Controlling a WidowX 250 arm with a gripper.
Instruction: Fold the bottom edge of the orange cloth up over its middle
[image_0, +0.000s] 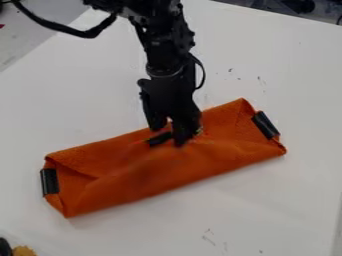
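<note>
A bumpy yellow object (25, 251) lies before the creased, oblong orange cloth (160, 170); over its middle, the gripper (169, 134), open or closed, I can't tell.

We see a matte black robot arm (168, 55) with knobbly, bolt-studded joints, a thick black cable (73, 32) looping off its left side and a thinner one (202, 72) curving along its right.

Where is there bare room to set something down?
The white tabletop looks bare left of the black robot arm, above the folded orange cloth, and below the cloth, bar small dark marks. Crowded: mid-cloth, at the black gripper, and the bottom-left corner, by a yellowish-brown object.
</note>
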